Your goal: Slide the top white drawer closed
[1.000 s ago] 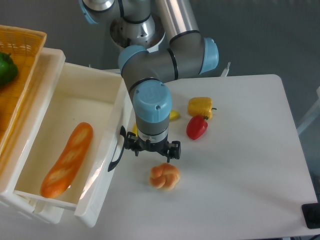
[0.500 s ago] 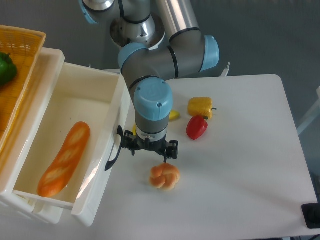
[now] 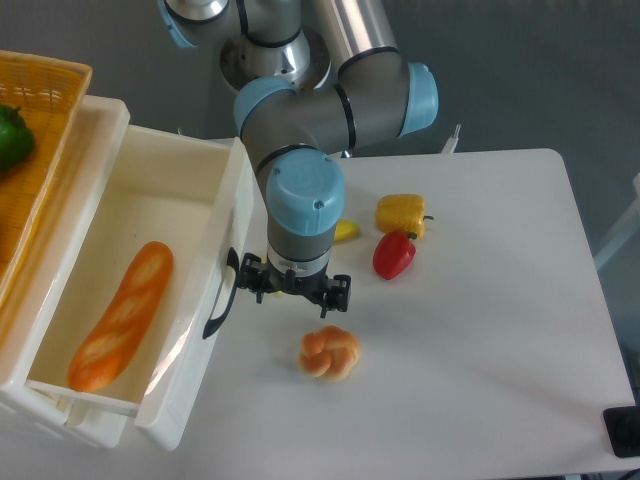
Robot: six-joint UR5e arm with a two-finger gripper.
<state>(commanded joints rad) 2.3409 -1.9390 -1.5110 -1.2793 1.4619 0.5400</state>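
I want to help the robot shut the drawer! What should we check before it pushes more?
1. Gripper at the drawer front, beside the black handle: ok.
2. Real contact with the front panel: cannot tell, the arm hides it.
3. Jaws open or shut: open.
4. Bread lies flat inside, nothing pokes over the rim: ok.
5. Drawer shut: not ok, it is wide open.
6. Bun, red pepper and yellow pepper sit on the table to the side away from the drawer, out of the push path: ok.
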